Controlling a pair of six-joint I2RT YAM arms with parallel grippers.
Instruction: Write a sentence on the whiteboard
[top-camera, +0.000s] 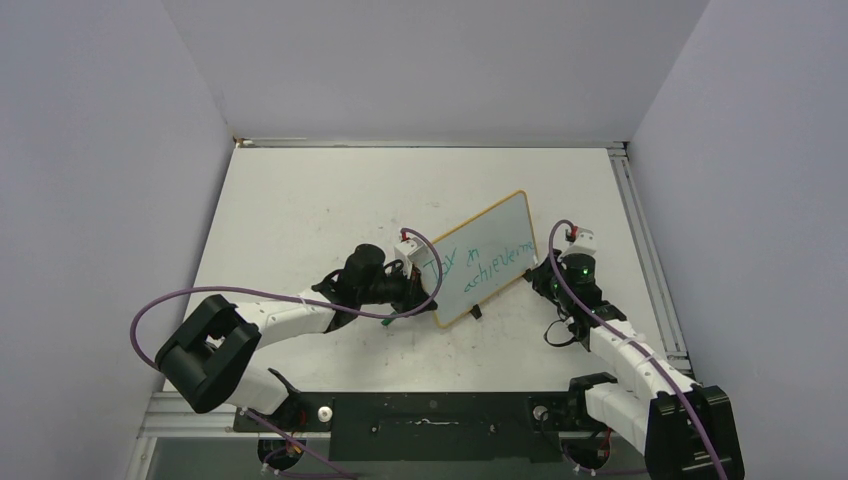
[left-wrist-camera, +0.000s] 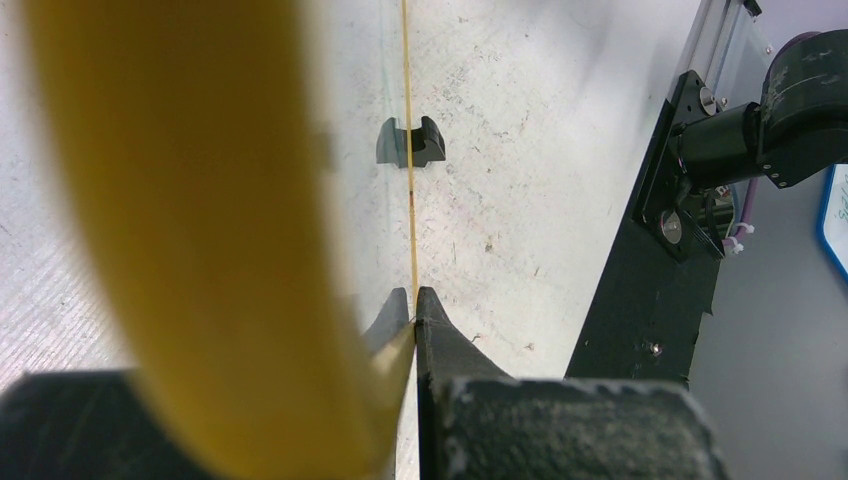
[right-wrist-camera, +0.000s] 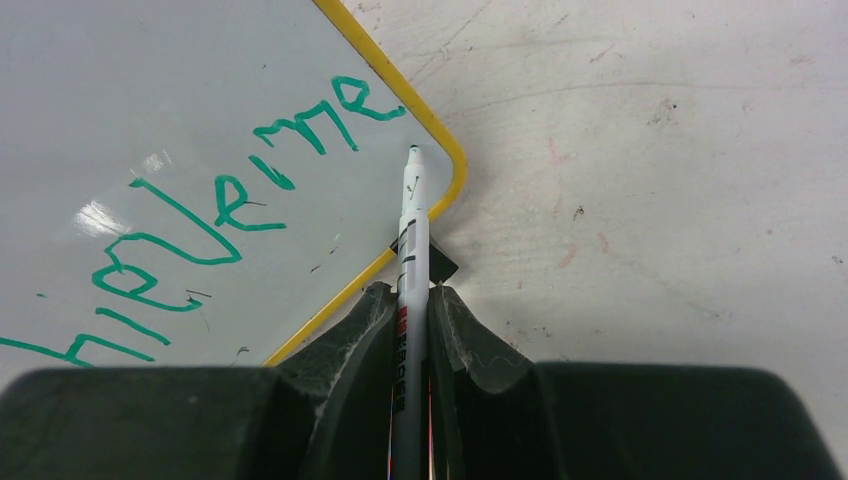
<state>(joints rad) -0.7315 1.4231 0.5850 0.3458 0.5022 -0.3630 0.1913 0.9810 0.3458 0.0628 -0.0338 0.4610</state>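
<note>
my left gripper (left-wrist-camera: 414, 303): pinched on whiteboard (top-camera: 497, 225) rim, centre of top view | my right gripper (right-wrist-camera: 410, 305): clamped on marker (right-wrist-camera: 411, 215), tip beside board's corner | sentence (right-wrist-camera: 232, 205): teal, two lines

Left arm links (top-camera: 290, 318): white shells, black joint housings, bulky black shoulder block.
Right arm links (top-camera: 630, 365): white shells, black joints, green light (top-camera: 585, 268) on the wrist.
Cables (top-camera: 140, 318): purple, one looped along each arm.
Wrist units (top-camera: 408, 243): small white blocks with red tabs.
Left gripper fingers (left-wrist-camera: 440, 335): matte black, tapered, grainy.
Right gripper fingers (right-wrist-camera: 470, 340): black, ridged, edges scuffed pale.
Base plate (top-camera: 430, 412): black, with round silver fittings.
</note>
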